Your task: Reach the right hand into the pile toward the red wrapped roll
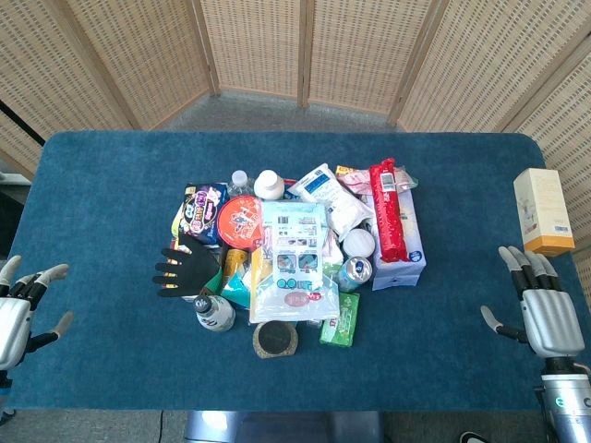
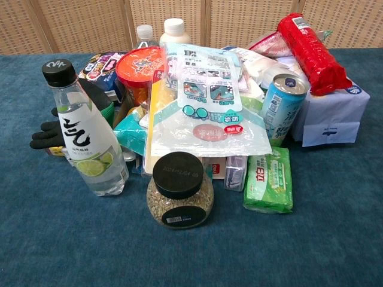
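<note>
while the right hand waits open and empty at four o'clock, the red roll looks light, crinkly, slippery; grip mid-length.

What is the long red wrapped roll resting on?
The long red wrapped roll lies along the top of a white and pale blue rectangular box at the pile's right edge. Whatever sits beneath that box is covered.
</note>
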